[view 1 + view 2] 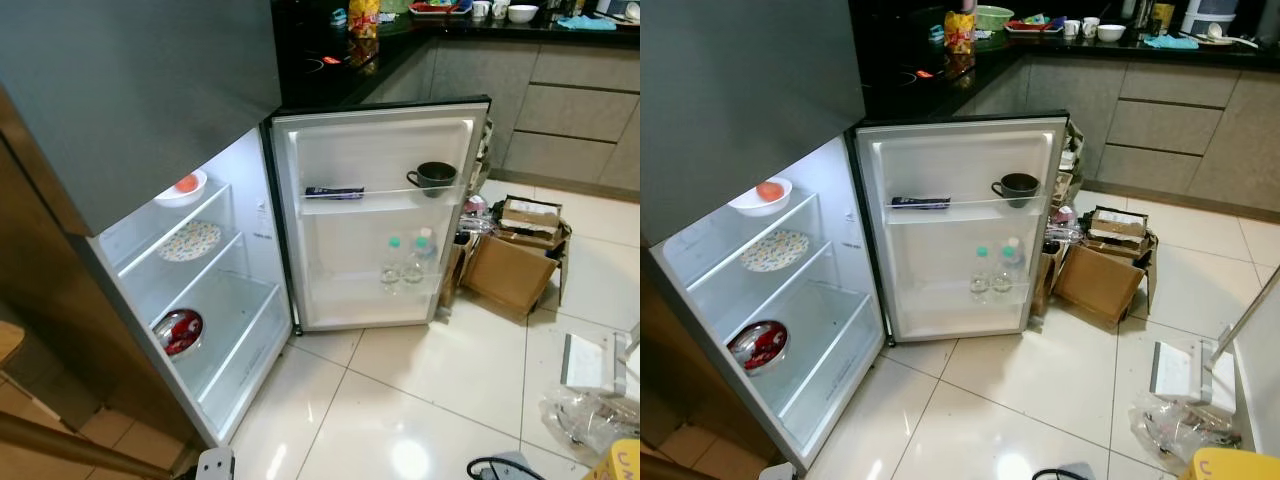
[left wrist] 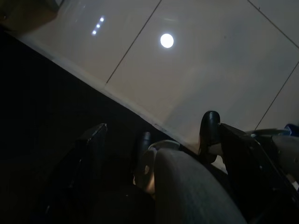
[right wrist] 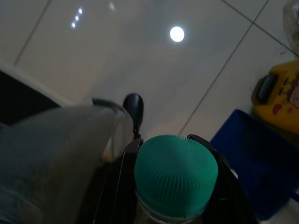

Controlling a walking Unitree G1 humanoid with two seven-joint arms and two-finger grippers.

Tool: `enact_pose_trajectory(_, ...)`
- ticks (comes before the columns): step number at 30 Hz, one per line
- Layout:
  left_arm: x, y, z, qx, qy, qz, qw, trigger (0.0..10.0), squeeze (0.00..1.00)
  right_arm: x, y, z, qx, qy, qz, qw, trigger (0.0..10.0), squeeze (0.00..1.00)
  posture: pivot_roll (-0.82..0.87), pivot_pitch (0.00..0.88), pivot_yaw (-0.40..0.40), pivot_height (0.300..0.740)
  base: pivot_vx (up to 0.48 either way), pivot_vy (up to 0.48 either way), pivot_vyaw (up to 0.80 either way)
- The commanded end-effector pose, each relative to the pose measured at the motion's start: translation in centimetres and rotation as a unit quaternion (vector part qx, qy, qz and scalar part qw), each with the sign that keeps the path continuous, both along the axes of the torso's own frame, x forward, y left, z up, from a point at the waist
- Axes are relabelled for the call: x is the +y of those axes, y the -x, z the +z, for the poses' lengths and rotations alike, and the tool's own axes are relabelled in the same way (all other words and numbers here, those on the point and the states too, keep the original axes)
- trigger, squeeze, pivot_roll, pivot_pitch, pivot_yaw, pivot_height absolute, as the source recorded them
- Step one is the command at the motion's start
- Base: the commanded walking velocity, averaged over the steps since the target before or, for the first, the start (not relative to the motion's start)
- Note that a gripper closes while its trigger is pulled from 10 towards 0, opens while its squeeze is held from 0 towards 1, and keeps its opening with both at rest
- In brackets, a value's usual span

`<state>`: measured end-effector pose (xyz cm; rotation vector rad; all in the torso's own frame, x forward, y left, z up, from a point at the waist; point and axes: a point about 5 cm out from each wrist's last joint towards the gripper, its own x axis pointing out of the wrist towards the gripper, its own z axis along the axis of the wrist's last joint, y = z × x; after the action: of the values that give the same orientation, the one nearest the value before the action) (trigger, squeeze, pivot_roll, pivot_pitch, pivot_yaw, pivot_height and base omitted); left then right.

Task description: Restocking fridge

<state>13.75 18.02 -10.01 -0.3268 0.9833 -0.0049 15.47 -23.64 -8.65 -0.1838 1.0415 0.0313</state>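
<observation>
Glossy cream floor tiles [image 3: 140, 56] lie beyond the right gripper [image 3: 175, 149], whose black fingers [image 3: 133, 109] are clamped around a bottle with a green ribbed cap [image 3: 175, 175], a blue bin [image 3: 254, 172] just past them; the left gripper [image 2: 154, 140] hangs over the same tiles with its fingers [image 2: 210, 128] spread apart and nothing between them. Farther off, the fridge [image 1: 790, 330] stands open, three bottles [image 1: 992, 272] on its lower door shelf, a dark mug [image 1: 1017, 188] above, and cardboard boxes [image 1: 1105, 265] beside the door.
</observation>
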Motion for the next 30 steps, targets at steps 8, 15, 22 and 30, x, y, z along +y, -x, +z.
enact_pose_trajectory(8,0.1,0.8,-0.3,0.011,0.002,0.004,1.000,10.0,0.00,0.8,-1.1,0.3,-0.007,-0.003,0.024,1.000,10.0,0.00,-0.11,0.000,-0.005,0.740,0.328,0.000,0.00)
enact_pose_trajectory(15,-0.1,1.2,-0.4,0.017,0.003,0.002,1.000,10.0,0.00,0.7,-0.5,0.0,0.001,-0.005,0.013,1.000,10.0,0.00,-0.12,0.000,0.007,0.740,0.298,0.000,0.00)
enact_pose_trajectory(22,-0.1,0.8,-0.3,0.013,0.003,0.000,1.000,10.0,0.00,1.0,-0.2,-0.2,0.010,-0.012,0.008,1.000,10.0,0.00,-0.12,0.000,0.014,0.740,0.153,0.000,-0.55)
enact_pose_trajectory(30,-0.1,0.8,-0.3,0.013,0.003,-0.021,1.000,10.0,0.00,1.3,-0.2,-0.2,0.006,-0.017,-0.001,1.000,10.0,0.00,-0.12,0.000,0.024,0.740,0.000,0.000,-0.77)
